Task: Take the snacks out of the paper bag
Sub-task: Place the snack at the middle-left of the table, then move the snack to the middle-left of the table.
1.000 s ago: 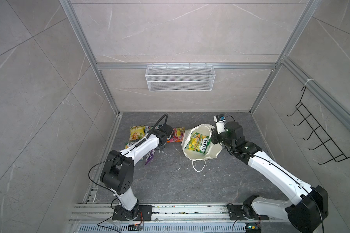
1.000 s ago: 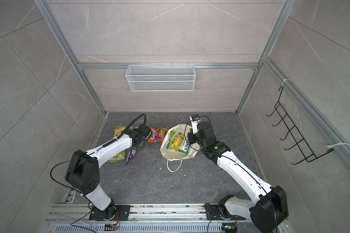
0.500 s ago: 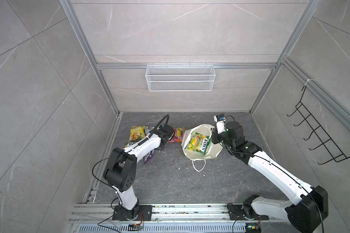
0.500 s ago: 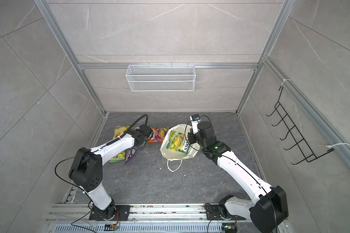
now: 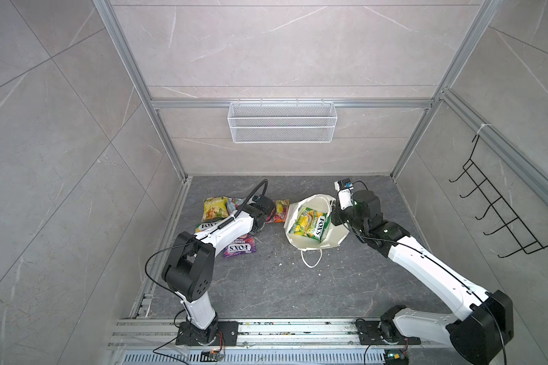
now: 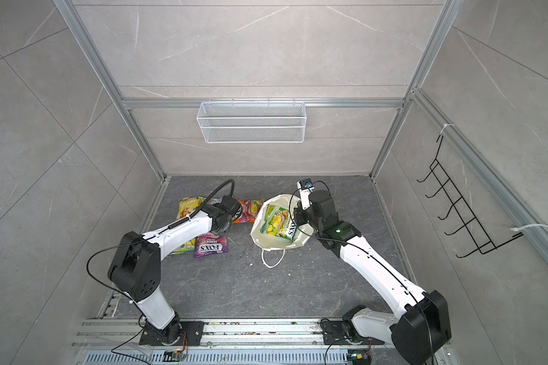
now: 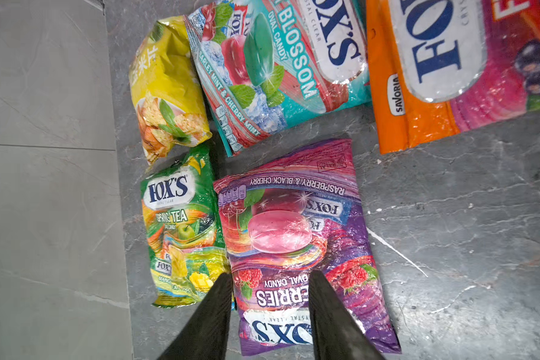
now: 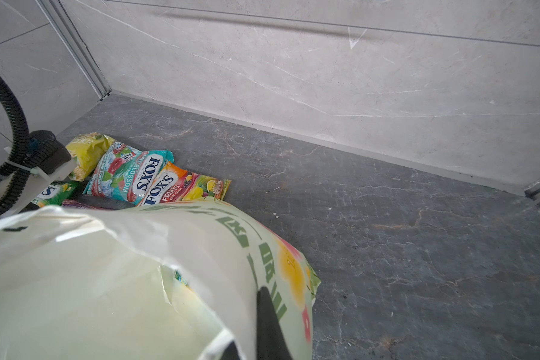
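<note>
The white paper bag (image 5: 334, 240) (image 6: 266, 241) lies on the dark floor with its mouth facing up, and a green-yellow FOX'S packet (image 5: 310, 225) (image 6: 279, 224) shows inside it. My right gripper (image 5: 336, 215) (image 8: 256, 299) is shut on the bag's rim. Out on the floor lie other snacks: yellow (image 7: 166, 93), teal-red (image 7: 268, 71), orange (image 7: 449, 68), green-yellow (image 7: 178, 224) and purple (image 7: 293, 243) packets. My left gripper (image 7: 270, 276) (image 5: 255, 230) hangs open just over one end of the purple packet, with nothing held.
A white wire mesh basket (image 5: 282, 126) hangs on the back wall and a black hook rack (image 5: 500, 215) on the right wall. The bag's cord handle (image 5: 310, 264) trails towards the front. The left wall (image 7: 44, 187) runs close beside the floor packets.
My left gripper has gone from shut to open over the purple packet, which now lies flat on the floor. The right arm and the bag have not moved.
</note>
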Available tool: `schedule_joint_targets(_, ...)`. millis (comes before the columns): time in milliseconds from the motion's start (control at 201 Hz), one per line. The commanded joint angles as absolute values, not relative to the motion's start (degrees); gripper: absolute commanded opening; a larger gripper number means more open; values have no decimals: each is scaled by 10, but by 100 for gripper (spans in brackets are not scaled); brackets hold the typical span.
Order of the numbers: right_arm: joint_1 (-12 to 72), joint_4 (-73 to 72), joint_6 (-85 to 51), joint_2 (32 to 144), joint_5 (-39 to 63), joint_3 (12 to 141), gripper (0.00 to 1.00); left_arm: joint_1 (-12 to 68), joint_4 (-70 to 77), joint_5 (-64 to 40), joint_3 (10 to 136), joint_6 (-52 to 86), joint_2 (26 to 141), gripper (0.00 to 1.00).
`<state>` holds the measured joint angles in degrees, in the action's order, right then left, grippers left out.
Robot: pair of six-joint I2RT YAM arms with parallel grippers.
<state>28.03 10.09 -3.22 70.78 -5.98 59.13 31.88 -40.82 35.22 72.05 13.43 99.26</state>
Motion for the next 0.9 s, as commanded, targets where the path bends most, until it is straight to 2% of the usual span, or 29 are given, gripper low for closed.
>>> schedule_joint_targets(0, 278, 110, -26, 711, -57, 611, 0, 319, -383, 324, 713, 130, 957, 45)
schedule_joint_targets(45, 278, 111, -26, 712, -56, 613, 0, 319, -379, 318, 711, 130, 946, 46)
schedule_joint_targets(154, 277, 113, -26, 712, -55, 614, 0, 303, -373, 276, 698, 147, 919, 70)
schedule_joint_targets(254, 278, 114, -26, 710, -55, 613, 0, 254, -392, 178, 688, 183, 910, 76)
schedule_joint_targets(324, 278, 110, -27, 709, -56, 610, 0, 231, -386, 152, 669, 195, 907, 83)
schedule_joint_targets(478, 278, 110, -29, 713, -54, 610, 0, 216, -367, 120, 650, 194, 930, 92)
schedule_joint_targets(702, 278, 127, -20, 710, -47, 621, 0, 215, -304, 93, 611, 172, 947, 89)
schedule_joint_targets(891, 278, 164, 1, 719, 16, 644, 0, 215, -282, 90, 598, 129, 956, 76)
